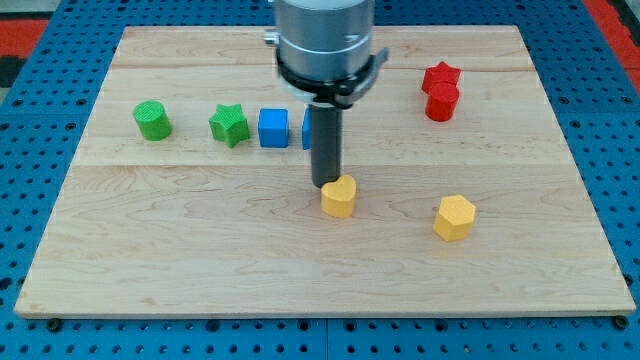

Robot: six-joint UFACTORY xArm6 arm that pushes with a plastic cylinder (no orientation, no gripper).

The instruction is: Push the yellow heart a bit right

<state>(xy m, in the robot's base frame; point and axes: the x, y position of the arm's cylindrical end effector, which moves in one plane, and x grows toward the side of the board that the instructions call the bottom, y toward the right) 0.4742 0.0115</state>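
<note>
My tip [327, 184] rested against the yellow heart's [339, 197] upper-left edge; it had no jaws and gripped nothing.

Right of the yellow heart [339, 197], the yellow hexagon [454, 217] stands, with the red star and red cylinder farther back.

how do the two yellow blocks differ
The yellow heart sits near the board's middle, with my tip at its upper-left edge; the yellow hexagon stands toward the view's right, a little lower. The heart has a lobed, pointed outline; the hexagon is flat-sided. Both are the same yellow and similar in size.
</note>
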